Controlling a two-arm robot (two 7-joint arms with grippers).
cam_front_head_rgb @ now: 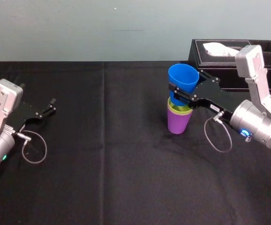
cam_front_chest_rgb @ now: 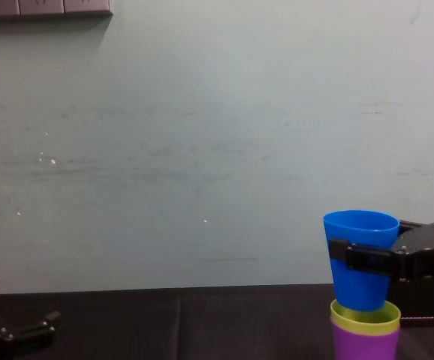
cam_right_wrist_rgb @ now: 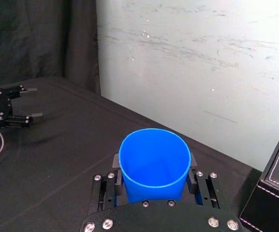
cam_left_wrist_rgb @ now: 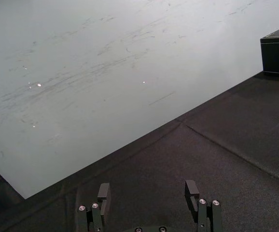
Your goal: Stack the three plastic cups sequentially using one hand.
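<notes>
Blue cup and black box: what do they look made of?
The blue cup: likely moulded plastic, smooth with a slight sheen, thin even wall, uniform colour. The black box: probably leather or leatherette over a stiff shell, matte, with white stitching along its edges; which of the two is unclear.

1. wall (cam_front_chest_rgb: 202,150): pale grey-green, plain, w/ faint scuffs & small bright specks.
2. grey plates (cam_front_chest_rgb: 44,7) on wall, top left in chest view.
3. counter (cam_front_head_rgb: 116,178): black cloth all over, a seam running front to back.
4. dark curtain (cam_right_wrist_rgb: 38,38) meets wall's edge behind counter.
5. light even, no hard shadows.
</notes>
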